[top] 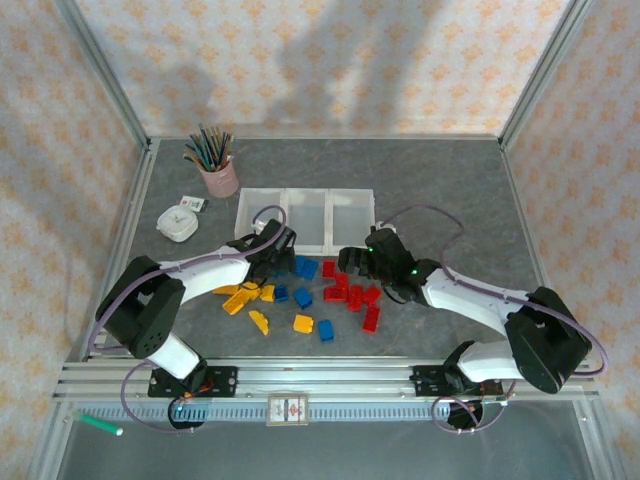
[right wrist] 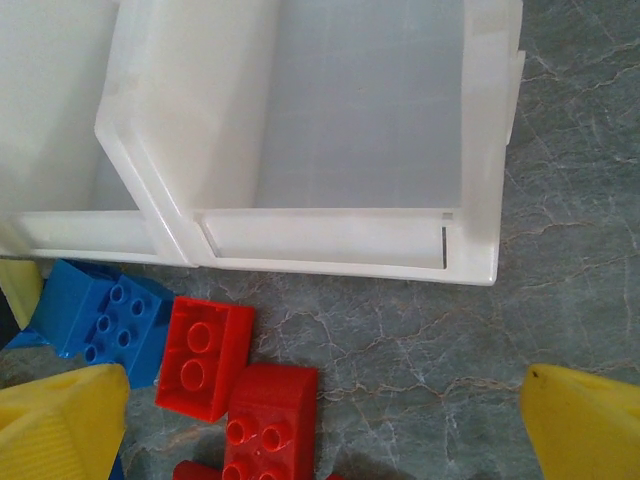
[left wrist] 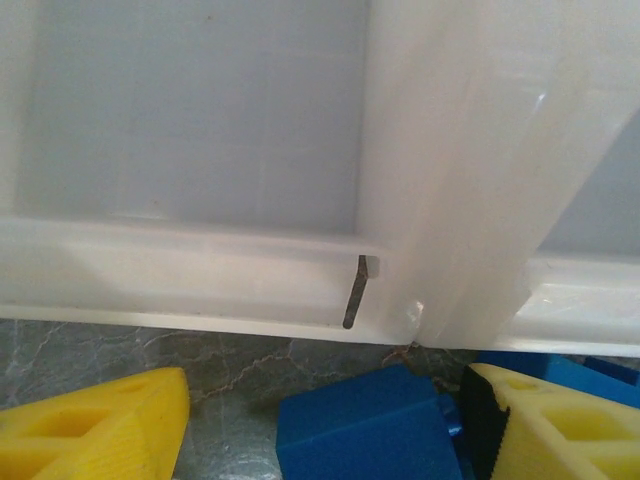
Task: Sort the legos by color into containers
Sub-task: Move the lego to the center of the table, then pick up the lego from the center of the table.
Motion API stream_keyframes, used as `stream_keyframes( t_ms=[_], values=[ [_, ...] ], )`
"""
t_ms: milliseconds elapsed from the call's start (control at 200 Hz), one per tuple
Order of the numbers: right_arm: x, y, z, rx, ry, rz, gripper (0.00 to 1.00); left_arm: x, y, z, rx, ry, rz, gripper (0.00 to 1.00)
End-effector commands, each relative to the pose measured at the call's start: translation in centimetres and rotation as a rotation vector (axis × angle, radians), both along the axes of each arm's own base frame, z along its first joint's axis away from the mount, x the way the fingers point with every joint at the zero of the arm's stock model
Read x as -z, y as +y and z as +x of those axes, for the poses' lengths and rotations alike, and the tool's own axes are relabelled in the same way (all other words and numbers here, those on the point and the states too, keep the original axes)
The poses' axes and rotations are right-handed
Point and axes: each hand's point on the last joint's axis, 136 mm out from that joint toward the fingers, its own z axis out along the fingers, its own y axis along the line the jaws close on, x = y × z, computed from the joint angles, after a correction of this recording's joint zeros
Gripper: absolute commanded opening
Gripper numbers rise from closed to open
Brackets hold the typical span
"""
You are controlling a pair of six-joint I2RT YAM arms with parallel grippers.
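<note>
Near the containers (top: 305, 215) at mid-frame, the left claw (left wrist: 320, 425) gapes around a blue lego (left wrist: 365, 440); the right claw (right wrist: 325, 420) gapes above red legos (right wrist: 205, 355).

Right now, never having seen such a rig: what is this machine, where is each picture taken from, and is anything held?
Two robot arms are bolted at the near edge of the table. The overhead view looks down on both; the other two come from wrist cameras, their yellow fingers at the bottom corners. Blue, red and yellow legos lie loose before three joined white bins, which look empty. The left gripper and right gripper are open, holding nothing. A pink pencil cup stands beyond.
</note>
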Motion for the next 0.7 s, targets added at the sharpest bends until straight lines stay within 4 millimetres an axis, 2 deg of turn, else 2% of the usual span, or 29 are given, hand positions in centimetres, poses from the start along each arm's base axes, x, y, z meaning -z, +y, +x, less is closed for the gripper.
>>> stream_keyframes(
  t_ms=[0,220,420,696],
  values=[
    [-1.0,0.4,0.9,0.02,-0.035,0.01,1.0,-0.4,1.4,-0.4,-0.048,-0.022,0.048,0.72],
    [-1.3,0.7,0.9,0.015,-0.033,0.024,1.0,-1.2,3.5,-1.8,-0.078,-0.013,0.094,0.69],
    [-1.6,0.8,1.2,0.022,-0.04,0.03,1.0,-1.4,0.8,-1.1,-0.003,-0.007,-0.016,0.76],
    [-1.4,0.4,0.8,0.028,-0.03,0.023,1.0,-0.2,-1.0,-0.5,0.167,0.041,0.02,0.76]
  ],
)
